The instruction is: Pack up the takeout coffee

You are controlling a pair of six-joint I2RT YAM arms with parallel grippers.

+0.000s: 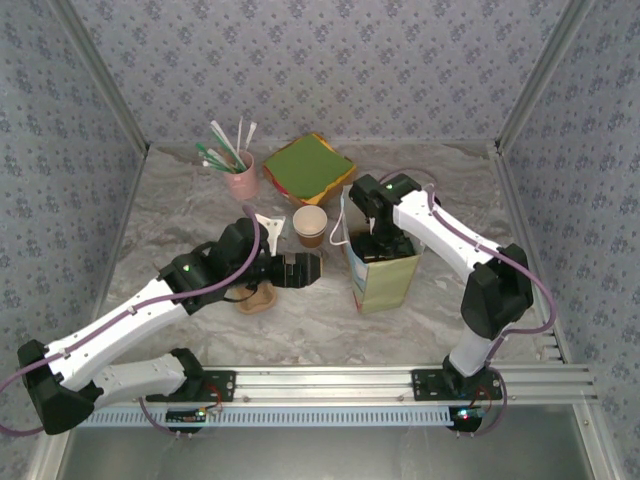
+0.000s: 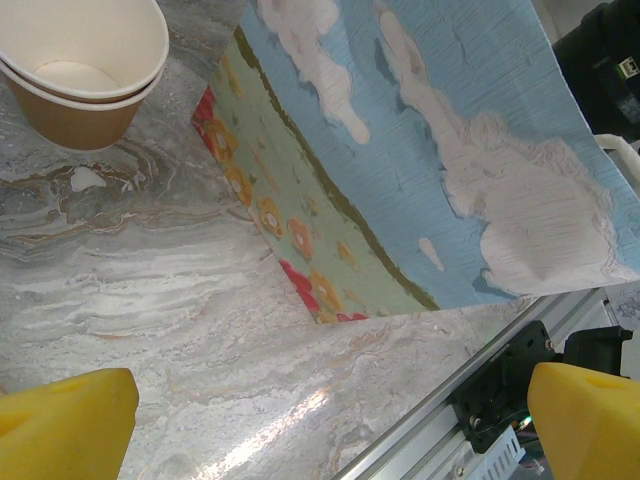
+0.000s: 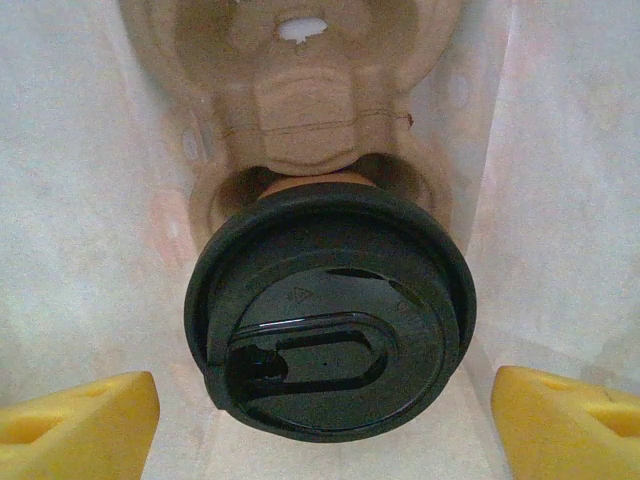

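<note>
Since right jaws are hanging released over the takeout coffee (image 3: 330,310) inside the bag (image 1: 385,280), they're prob. needing a straight exit w/o snagging; left jaws released too.

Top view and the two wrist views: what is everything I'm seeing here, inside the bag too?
takeout coffee: one, brown with black lid, inside the paper bag, seated in the cup carrier
cup carrier: one, tan cardboard, low inside the bag
paper bag: one, sky and flower print, upright, right of centre
open cups: apparently two nested, brown, white inside, left of the bag
pink cup: one, pink, holding white and green sticks, far left
napkin stack: one, green top, orange edges, far centre
tan object: one, tan, under the left arm, unclear what
table: one, grey marbled
left fingers: two, yellow, open, beside the bag
right fingers: two, yellow, open, either side of the lid, not gripping
</note>
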